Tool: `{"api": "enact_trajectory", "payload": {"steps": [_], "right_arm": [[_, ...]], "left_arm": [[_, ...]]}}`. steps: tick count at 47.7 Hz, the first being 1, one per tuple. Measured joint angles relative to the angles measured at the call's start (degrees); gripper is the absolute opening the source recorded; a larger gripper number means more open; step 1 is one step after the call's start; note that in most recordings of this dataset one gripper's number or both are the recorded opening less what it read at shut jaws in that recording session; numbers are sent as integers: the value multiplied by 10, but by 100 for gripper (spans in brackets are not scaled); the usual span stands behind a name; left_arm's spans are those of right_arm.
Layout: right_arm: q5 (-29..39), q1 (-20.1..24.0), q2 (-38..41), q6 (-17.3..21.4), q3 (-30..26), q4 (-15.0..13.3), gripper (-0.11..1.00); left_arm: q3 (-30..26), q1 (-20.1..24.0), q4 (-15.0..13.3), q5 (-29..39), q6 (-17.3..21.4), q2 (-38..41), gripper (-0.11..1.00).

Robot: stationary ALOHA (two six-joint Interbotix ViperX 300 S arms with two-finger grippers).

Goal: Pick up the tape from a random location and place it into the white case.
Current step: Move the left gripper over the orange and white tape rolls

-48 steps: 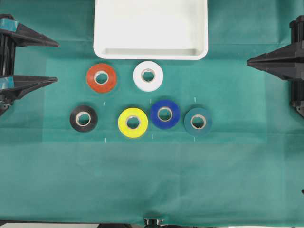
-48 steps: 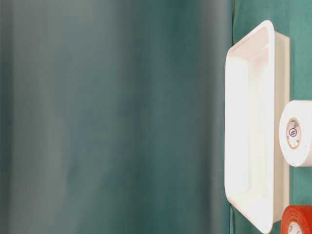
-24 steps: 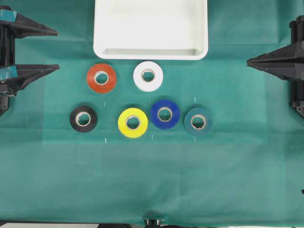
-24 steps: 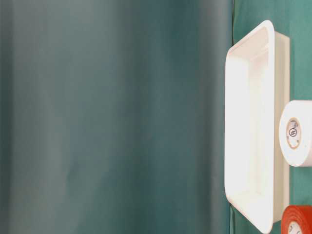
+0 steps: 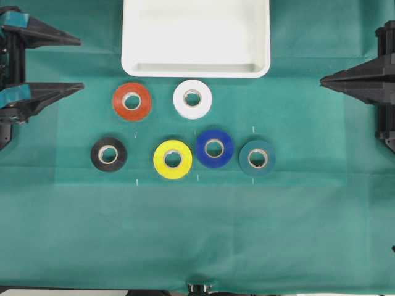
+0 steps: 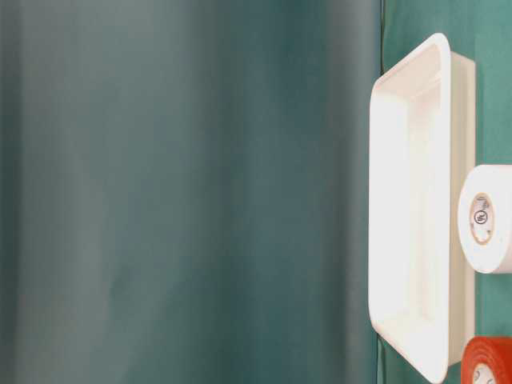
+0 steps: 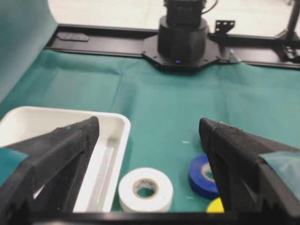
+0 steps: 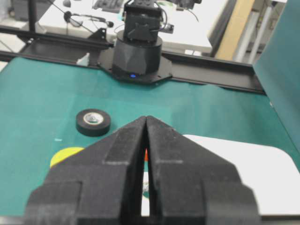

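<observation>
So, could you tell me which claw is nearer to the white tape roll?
Left. The left claw sits open off the white tape's left; the shut right claw waits farther away, off its right.

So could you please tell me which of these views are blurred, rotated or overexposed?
Table-level view: turned sideways, mostly blurred green cloth; the white case glares, nearly washed out. Left wrist view: tool fingers soft, the tape fairly sharp. Right wrist view: near tool blurred. Overhead view: even, sharp lighting.

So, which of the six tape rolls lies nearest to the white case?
The white tape. It lies just below the white case rim; only the orange roll shares its row, slightly lower.
</observation>
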Motion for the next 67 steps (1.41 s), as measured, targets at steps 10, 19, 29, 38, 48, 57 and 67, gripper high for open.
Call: {"api": "enact_trajectory", "payload": {"steps": [10,19,29,38,48,57,67], "right_arm": [[-1,0,2,-1,-4,-1,0],[0,0,4,-1,-4,-2,0],[0,0,9,0,-5,-1,0],[-1,0,9,-1,-4,-2,0],[-1,0,11,-1,-4,-2,0],[-1,0,11,-1,-5,-2,0],[-1,0,11,-1,-4,-2,0]], "left_arm": [[-36,15,0,-37,1,81,100],[-83,17,0,-73,1,163,100],[-147,17,1,-80,4,254,100],[-216,17,1,-81,25,323,100],[-272,18,0,-74,37,373,100],[-283,18,1,-62,39,381,100],[-284,18,1,-57,39,381,100]]}}
